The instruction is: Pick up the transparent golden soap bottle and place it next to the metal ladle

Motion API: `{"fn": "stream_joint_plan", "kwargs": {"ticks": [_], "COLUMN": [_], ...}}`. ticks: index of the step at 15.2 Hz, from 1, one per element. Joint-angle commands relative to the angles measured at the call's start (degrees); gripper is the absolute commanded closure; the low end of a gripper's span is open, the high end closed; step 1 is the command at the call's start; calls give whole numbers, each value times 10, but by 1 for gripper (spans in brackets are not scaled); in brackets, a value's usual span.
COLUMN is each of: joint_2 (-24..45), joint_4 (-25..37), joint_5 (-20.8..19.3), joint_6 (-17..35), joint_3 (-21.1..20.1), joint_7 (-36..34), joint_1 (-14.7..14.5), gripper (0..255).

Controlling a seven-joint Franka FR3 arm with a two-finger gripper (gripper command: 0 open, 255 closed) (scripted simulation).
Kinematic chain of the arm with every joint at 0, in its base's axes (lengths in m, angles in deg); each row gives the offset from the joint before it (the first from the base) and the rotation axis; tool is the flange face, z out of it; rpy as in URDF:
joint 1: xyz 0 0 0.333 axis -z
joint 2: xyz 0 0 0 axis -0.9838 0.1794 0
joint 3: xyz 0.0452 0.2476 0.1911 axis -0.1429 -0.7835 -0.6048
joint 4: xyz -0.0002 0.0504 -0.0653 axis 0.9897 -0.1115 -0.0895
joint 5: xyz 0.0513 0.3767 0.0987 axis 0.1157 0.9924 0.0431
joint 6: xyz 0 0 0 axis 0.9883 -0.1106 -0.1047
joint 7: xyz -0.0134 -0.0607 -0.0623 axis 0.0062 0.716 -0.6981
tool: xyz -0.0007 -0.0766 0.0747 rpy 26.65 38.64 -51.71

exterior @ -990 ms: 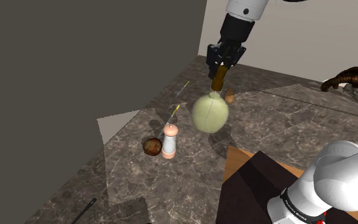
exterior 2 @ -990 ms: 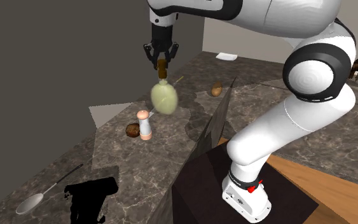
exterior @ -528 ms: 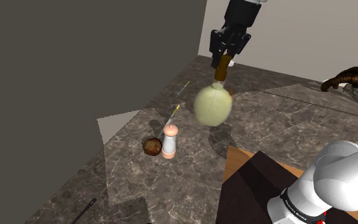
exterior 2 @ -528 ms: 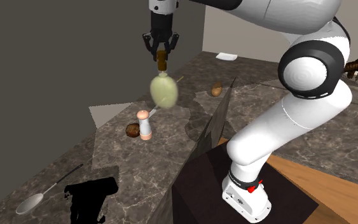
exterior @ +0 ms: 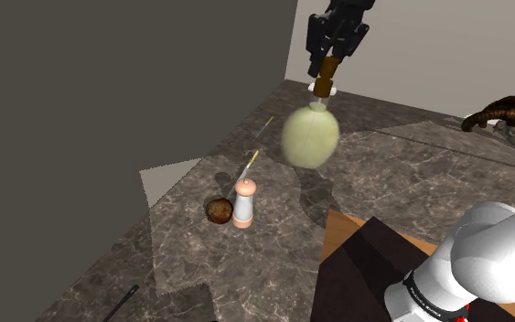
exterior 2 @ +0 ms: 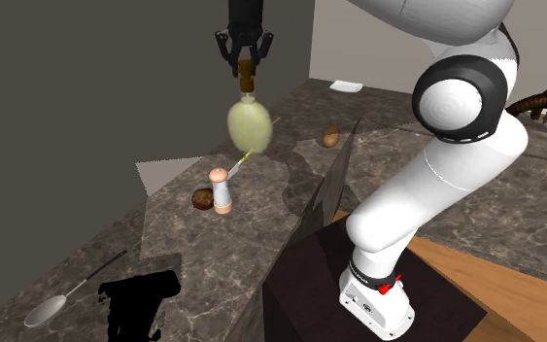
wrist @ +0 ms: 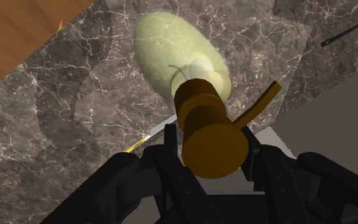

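The soap bottle [exterior: 310,137] has a round, pale yellow-green see-through body and a brown pump top. It hangs in the air well above the dark marble counter [exterior: 200,265]. My gripper [exterior: 327,66] is shut on the pump top, with the body dangling below it, as also seen in the second exterior view [exterior 2: 247,124] under the gripper [exterior 2: 247,68]. In the wrist view the black fingers [wrist: 171,143] clasp the brown pump cap and the bottle [wrist: 180,54] hangs beyond them. The metal ladle [exterior 2: 46,311] lies far off, at the counter's near left end.
A white shaker with a pink top [exterior: 243,203] stands beside a brown round object [exterior: 218,210]. A thin yellow-tipped utensil [exterior: 251,165] lies under the bottle. A brown lump [exterior 2: 330,136] sits further back. A dark grey wall [exterior: 109,91] borders the counter. A black area [exterior 2: 140,303] lies near the ladle.
The gripper has risen with the bottle, carrying it higher above the counter. The bottle swings slightly beneath the fingers.
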Motion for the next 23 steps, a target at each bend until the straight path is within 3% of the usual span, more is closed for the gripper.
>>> {"fn": "stream_joint_plan", "kwargs": {"ticks": [1,13,23], "joint_2": [11,118,283], "joint_4": [29,20,94], "joint_5": [-2,-29,-114], "joint_6": [-17,98,167], "joint_3": [-1,-96,-160], "joint_7": [-2,-121,-239], "joint_1": [1,-30,-82], "gripper": [255,255,255]}}
